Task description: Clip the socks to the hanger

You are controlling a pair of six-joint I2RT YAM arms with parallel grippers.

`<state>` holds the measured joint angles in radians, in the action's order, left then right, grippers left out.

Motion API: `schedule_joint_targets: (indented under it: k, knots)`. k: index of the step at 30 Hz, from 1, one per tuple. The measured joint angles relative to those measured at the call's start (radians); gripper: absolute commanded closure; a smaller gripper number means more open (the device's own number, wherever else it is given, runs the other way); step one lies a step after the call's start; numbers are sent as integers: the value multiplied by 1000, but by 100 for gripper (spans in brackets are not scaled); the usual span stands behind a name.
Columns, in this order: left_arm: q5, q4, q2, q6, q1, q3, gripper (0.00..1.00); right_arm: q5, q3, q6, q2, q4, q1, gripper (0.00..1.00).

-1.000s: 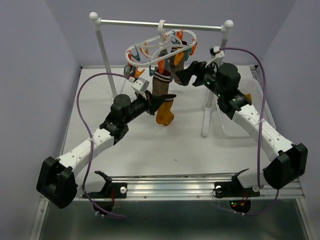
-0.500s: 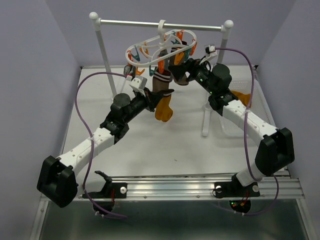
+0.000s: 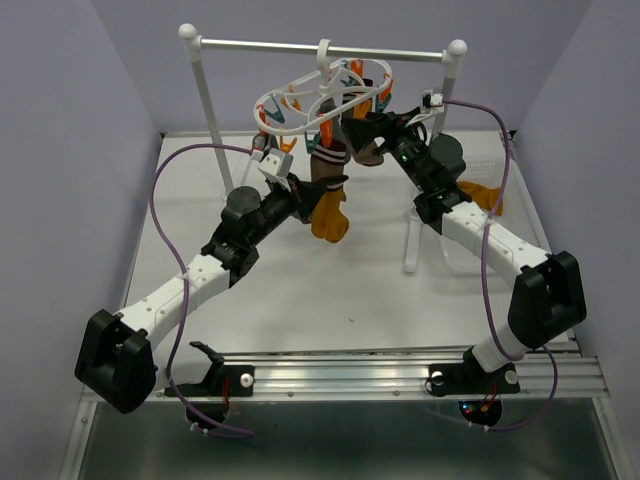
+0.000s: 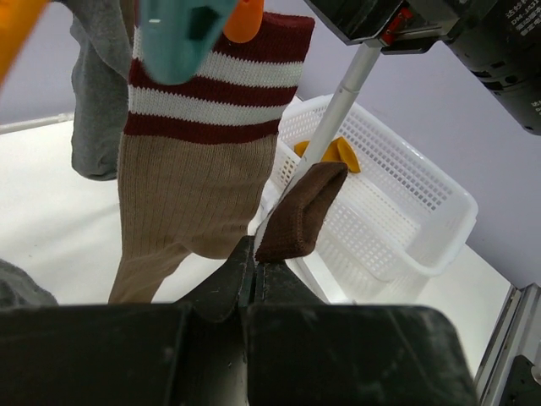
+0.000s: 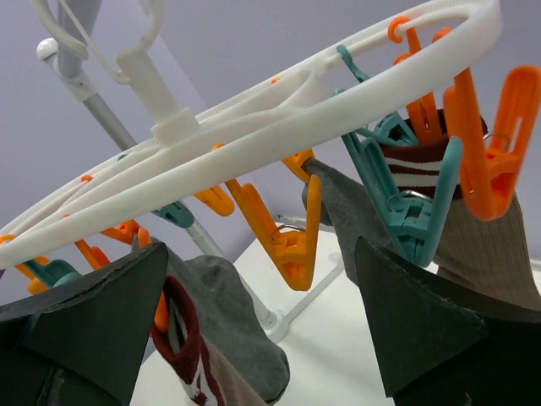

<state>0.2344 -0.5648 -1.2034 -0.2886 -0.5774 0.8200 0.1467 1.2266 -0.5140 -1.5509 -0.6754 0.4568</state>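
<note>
Left gripper (image 4: pixel 254 272) pinches brown-cuffed sock (image 4: pixel 300 211) below hanger (image 5: pixel 279 127).

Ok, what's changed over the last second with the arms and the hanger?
The right gripper, open, turned and shifted a little beside the hanger and now sits just under its ring among the clips. The left gripper stayed shut on a sock, in about the same place, and the striped sock stayed clipped.
</note>
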Motion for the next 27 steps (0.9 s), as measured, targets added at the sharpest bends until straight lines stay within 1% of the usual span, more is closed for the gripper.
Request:
schedule_joint_targets:
  k: [4, 8, 12, 14, 21, 27]
  knots:
    - [0, -23, -8, -8, 0, 0, 100, -15, -2, 2, -9, -29, 8, 5]
    - [0, -30, -25, -13, 0, 0, 100, -23, -14, 1, -9, -59, 11, 13]
    - [0, -31, -34, -17, 0, 0, 100, -35, -20, 10, -9, -76, 17, 16]
    - [0, -33, -36, -18, 0, 0, 100, -39, -20, 21, -9, -86, 24, 19]
    - [0, -44, -44, -24, 0, 0, 100, -45, -19, 31, -11, -89, 32, 20]
    - [1, -46, -45, -24, 0, 0, 100, -84, -17, 40, -15, -89, 36, 19]
